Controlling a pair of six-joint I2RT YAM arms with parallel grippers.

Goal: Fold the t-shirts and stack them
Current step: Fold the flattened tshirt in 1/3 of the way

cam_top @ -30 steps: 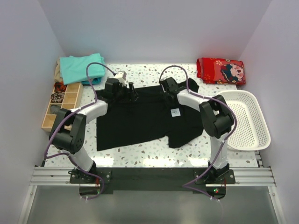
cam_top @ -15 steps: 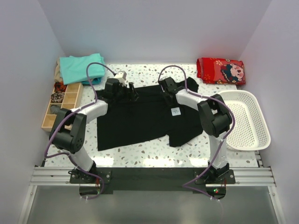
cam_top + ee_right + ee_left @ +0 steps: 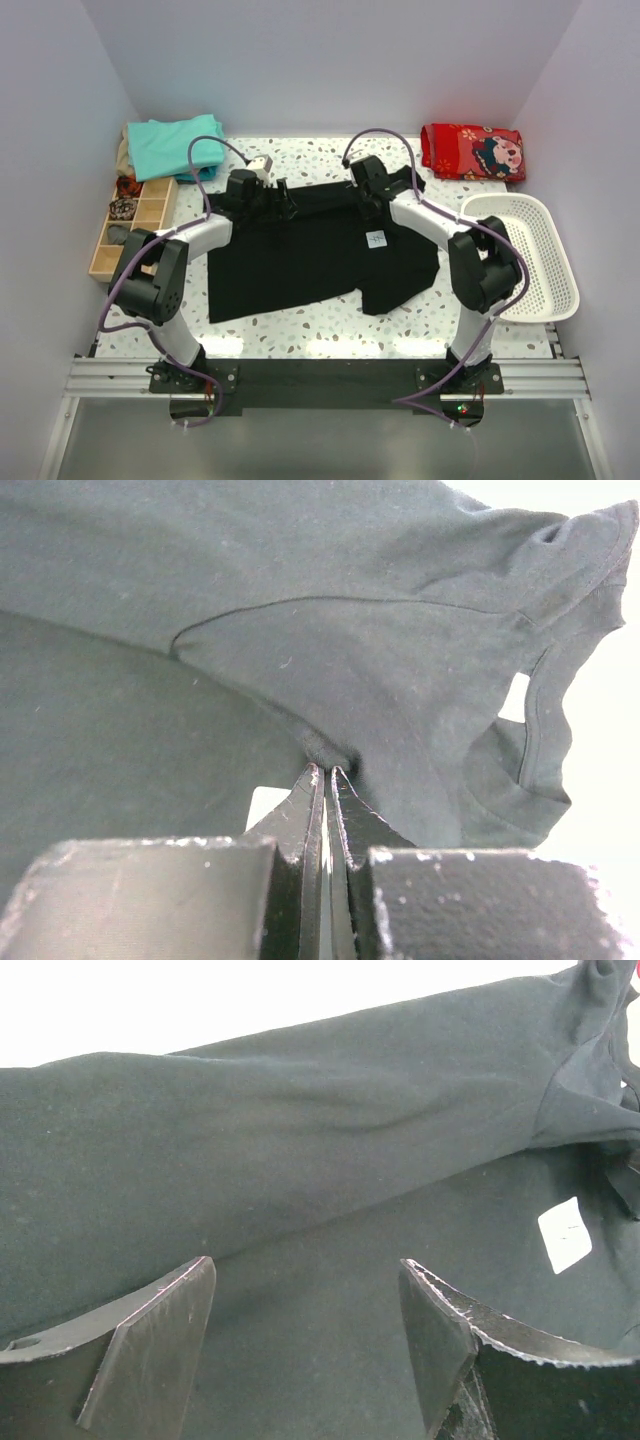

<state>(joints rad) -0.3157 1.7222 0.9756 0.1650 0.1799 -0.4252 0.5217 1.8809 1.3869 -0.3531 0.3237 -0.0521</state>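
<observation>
One worktop (image 3: pixel 300 325) carries one black t-shirt (image 3: pixel 300 260) with one white patch (image 3: pixel 376 239), one pile of folded teal t-shirts (image 3: pixel 165 145) whose number cannot be told, one folded red patterned cloth (image 3: pixel 472 150), one white basket (image 3: pixel 560 280) and one wooden tray (image 3: pixel 97 262) with several compartments. There are two robot arms, the left arm (image 3: pixel 150 285) and the right arm (image 3: pixel 485 275), two purple cables (image 3: pixel 200 150), and two tools: the left tool (image 3: pixel 305 1263) and the right tool (image 3: pixel 327 772).
</observation>
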